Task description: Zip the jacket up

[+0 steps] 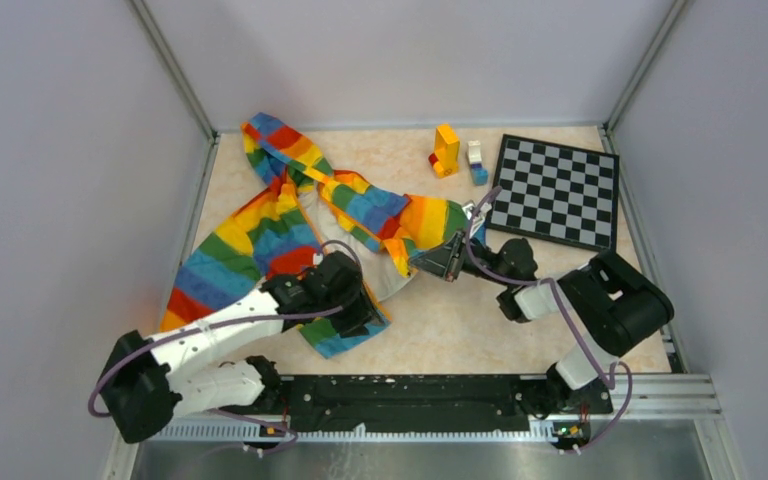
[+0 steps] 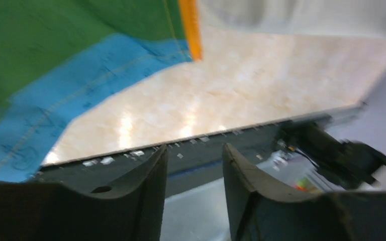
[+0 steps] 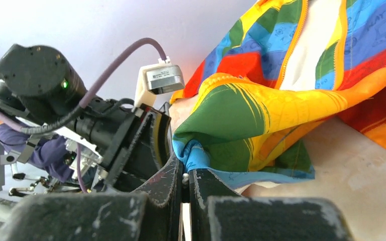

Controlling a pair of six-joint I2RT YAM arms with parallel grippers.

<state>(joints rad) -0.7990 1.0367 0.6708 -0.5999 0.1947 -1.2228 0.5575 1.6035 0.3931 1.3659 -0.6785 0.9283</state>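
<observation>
One jacket (image 1: 260, 230), rainbow striped, lies open and rumpled left of centre in the top view, white lining showing. Two orange zipper strips run along the front edges, unzipped. Two grippers. The right gripper (image 3: 186, 168) is clenched on the jacket's blue hem at mid-frame. The left gripper (image 2: 195, 148) sits at the lower hem, jaws apart, nothing between them. One table (image 1: 480, 320) is underneath. One checkerboard (image 1: 557, 190) is at upper right. Two block stacks stand just left of it, a yellow-orange stack (image 1: 446, 150) and a white-blue stack (image 1: 476, 162).
</observation>
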